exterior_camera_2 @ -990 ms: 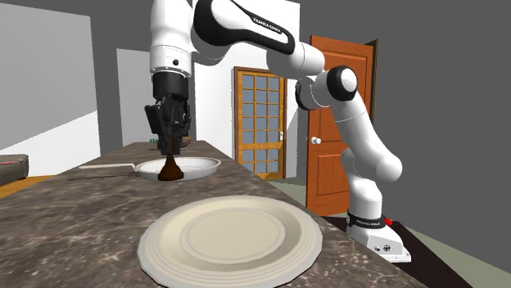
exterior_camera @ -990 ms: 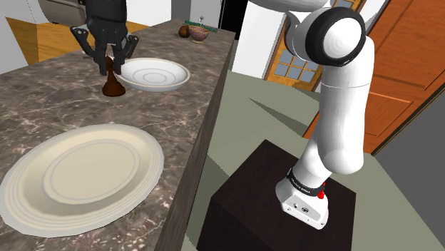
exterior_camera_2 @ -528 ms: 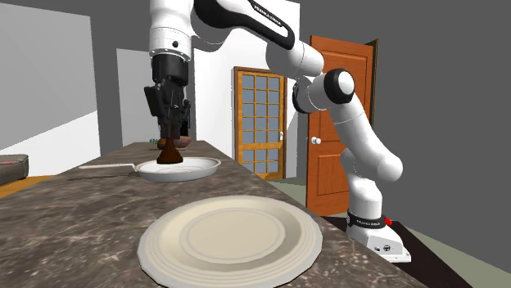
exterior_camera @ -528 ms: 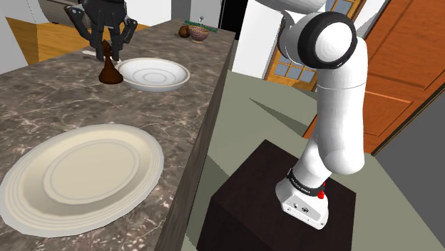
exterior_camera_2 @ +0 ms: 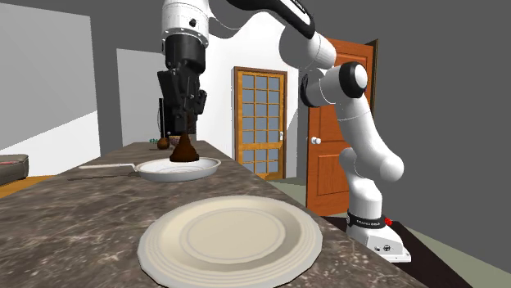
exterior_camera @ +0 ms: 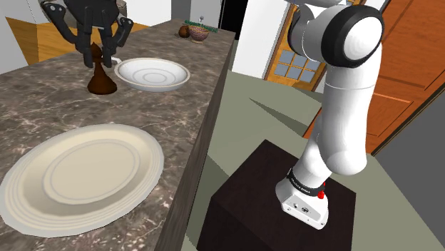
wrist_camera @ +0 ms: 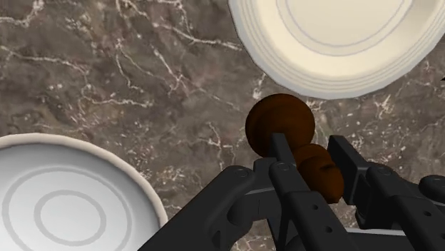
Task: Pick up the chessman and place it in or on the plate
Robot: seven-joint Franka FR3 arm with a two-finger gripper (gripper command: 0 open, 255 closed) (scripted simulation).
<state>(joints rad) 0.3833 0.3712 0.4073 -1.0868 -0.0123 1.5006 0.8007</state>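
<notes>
- Jaws: narrow, clamped on the head of the dark brown chessman [wrist_camera: 280, 125]. One finger [wrist_camera: 351, 170] bears on each side of the head. The stem and round base reach out past the fingertips.
- Grasp step: judged done. The piece hangs upright and centred between the jaws in the shoulder view, with no visible tilt.
- Lift: the base sits straight under the jaws and well clear of the dark marbled counter [exterior_camera: 43, 107]. There is a clear gap under it.
- Directly below the jaws is bare counter, not a plate. In the wrist view the base overlaps neither rim.
- Two plates are on the counter. The white plate [exterior_camera: 152, 74] lies well apart from the jaws on one side. The larger cream plate [exterior_camera: 82, 175] lies just beside them on the other side. Both are bare.
- The task names one plate without saying which. The cream one is the shorter carry from the jaws, so I judge it the likelier target, but this is not confirmed.
- Left to do: shift the jaws sideways until the base is over a plate, lower, open, withdraw.
- Progress estimate: pick secured, transfer barely begun, placement not yet done. Roughly the first half of the task.
- Watch item: the grip is high on a rounded head, so the piece may swing or slip during the sideways move.
</notes>
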